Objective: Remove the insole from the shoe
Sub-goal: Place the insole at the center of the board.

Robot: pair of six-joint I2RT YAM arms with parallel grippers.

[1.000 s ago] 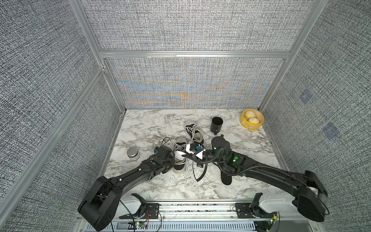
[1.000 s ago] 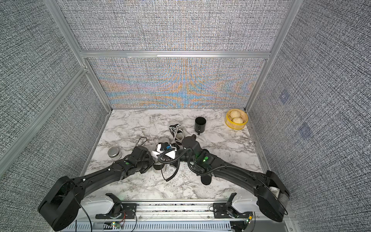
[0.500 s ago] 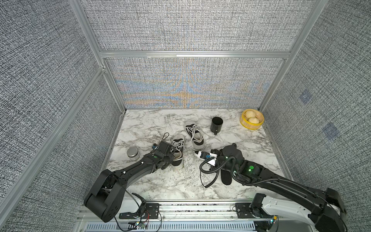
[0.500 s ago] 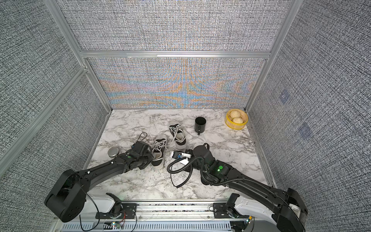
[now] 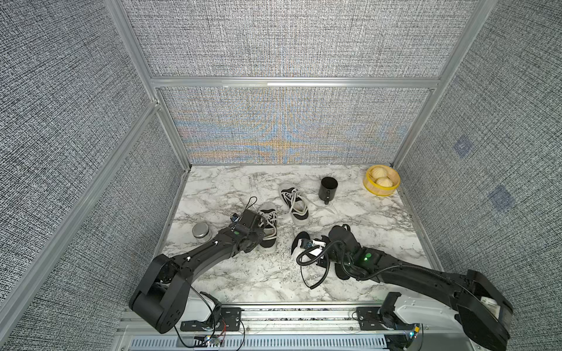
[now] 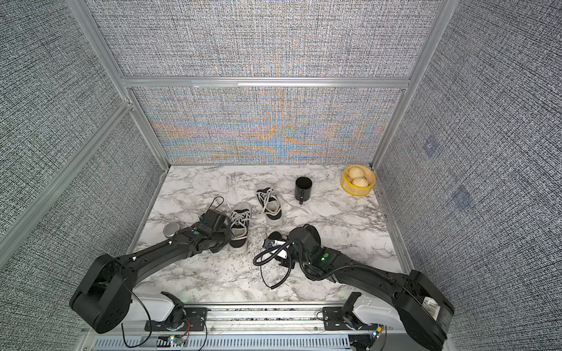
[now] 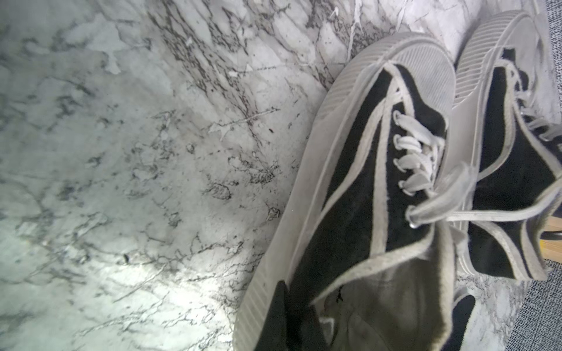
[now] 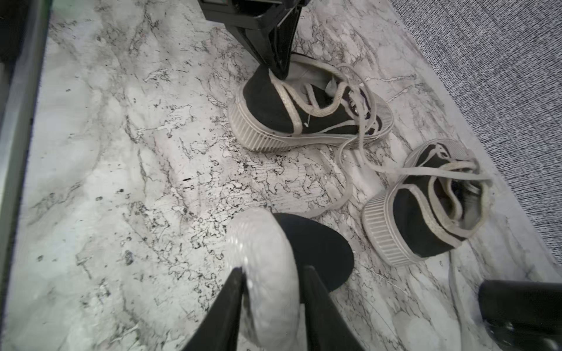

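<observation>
A black canvas shoe with white laces stands left of centre. My left gripper is shut on its heel-side collar. The insole, black on top and white underneath, is out of the shoe. It curls to the shoe's right with its tip on the marble. My right gripper stands around it with parted jaws, the insole filling the gap.
A second shoe lies behind. A black mug and a yellow bowl of buns stand at the back right. A metal tin is at the left. Another dark insole lies under my right arm.
My right gripper drew the insole out of the shoe, carried it right and forward down to the table, and its jaws have parted. The left gripper stays on the shoe.
</observation>
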